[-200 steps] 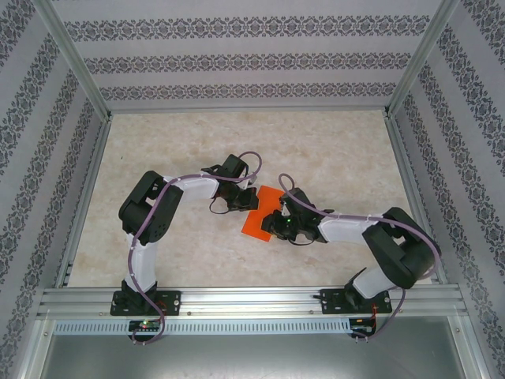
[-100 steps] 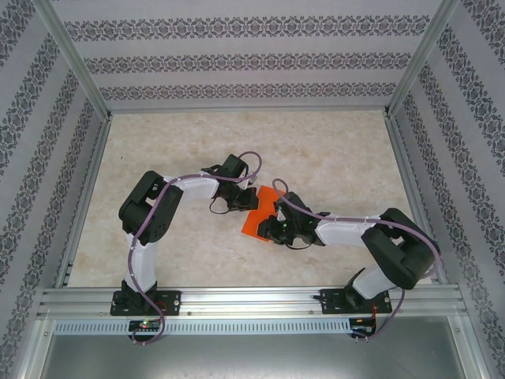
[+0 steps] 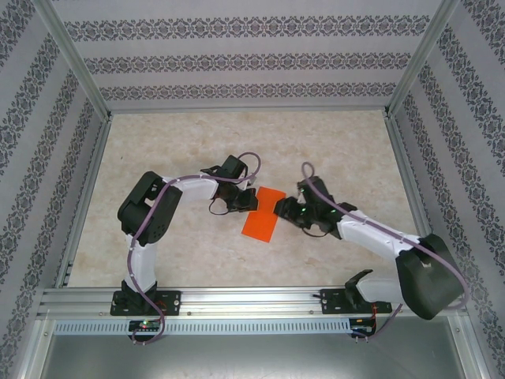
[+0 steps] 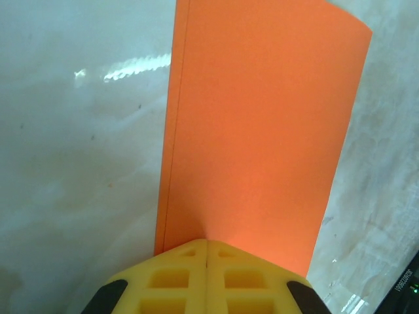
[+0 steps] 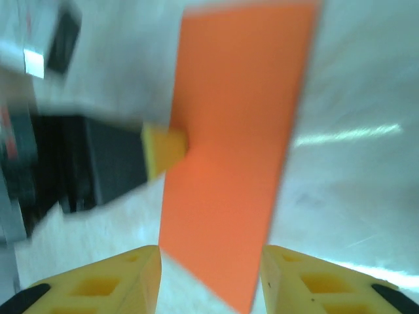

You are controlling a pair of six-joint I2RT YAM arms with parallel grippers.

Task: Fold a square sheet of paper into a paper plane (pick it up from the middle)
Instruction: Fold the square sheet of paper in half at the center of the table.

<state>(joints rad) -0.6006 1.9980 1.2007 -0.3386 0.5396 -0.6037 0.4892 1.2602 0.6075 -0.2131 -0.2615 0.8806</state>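
**Right gripper released and drawn back from the sheet**

A second ago the right gripper (image 3: pixel 291 212) was pressed over the near right part of the square sheet of paper (image 3: pixel 263 215), and part of the orange was covered by it. Now it has been opened and pulled away to the right, so that it stands just beside the sheet's right edge and the whole orange shape is uncovered. In the right wrist view its yellow fingers (image 5: pixel 118 278) are spread wide. The near end of the sheet is seen in the gap between them, but nothing is pinched.

The left gripper (image 4: pixel 207 243) has not been moved. Its jaws are closed tight and pressed down on the left edge of the sheet, and its yellow tip is seen at that edge from the right wrist as well.

The sheet is found at the middle of the table (image 3: pixel 181 142), between the two grippers. It is seen as a narrow rectangle, not a square. Along one long side, in the left wrist view, a second edge is seen just inside the first, which suggests two layers. From this it is judged that a first fold in half has been pressed and let go. The sheet is kept in place by the left gripper's press alone, and the angled nose folds are not yet made. Whether the crease is sharp along its whole length cannot be told. A slip at the pressed-down edge would spoil the alignment.
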